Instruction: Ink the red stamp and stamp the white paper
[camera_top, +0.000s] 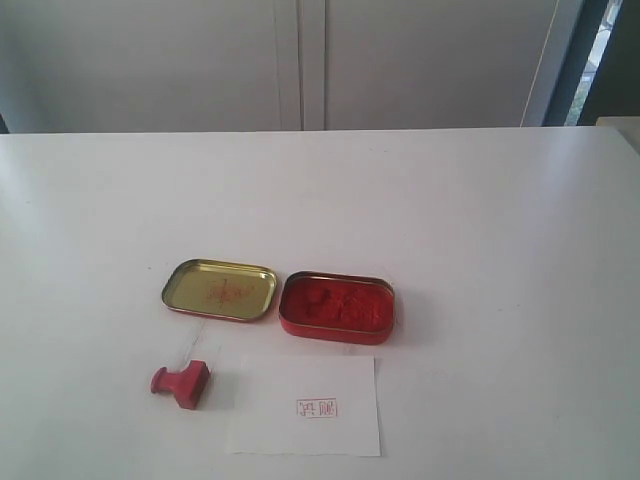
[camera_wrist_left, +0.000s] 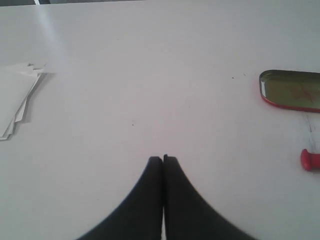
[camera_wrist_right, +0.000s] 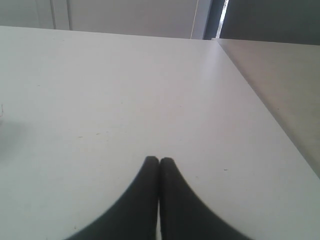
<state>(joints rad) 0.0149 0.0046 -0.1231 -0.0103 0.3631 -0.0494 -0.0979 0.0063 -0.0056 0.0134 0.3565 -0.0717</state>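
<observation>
The red stamp (camera_top: 181, 382) lies on its side on the table, left of the white paper (camera_top: 305, 405); its knob (camera_wrist_left: 310, 160) shows at the edge of the left wrist view. The paper carries a red square imprint (camera_top: 316, 408). Behind the paper sits the open red tin of ink paste (camera_top: 336, 307), with the gold lid (camera_top: 220, 289) (camera_wrist_left: 292, 90) beside it. My left gripper (camera_wrist_left: 163, 159) is nearly shut with nothing to be seen in it, over bare table well away from the stamp. My right gripper (camera_wrist_right: 159, 160) is shut and empty over bare table. Neither gripper appears in the exterior view.
A stack of white sheets (camera_wrist_left: 15, 97) lies on the table in the left wrist view. The table's side edge (camera_wrist_right: 260, 100) runs close to my right gripper, with a lower grey surface beyond it. Pale cabinet doors (camera_top: 300, 60) stand behind the table.
</observation>
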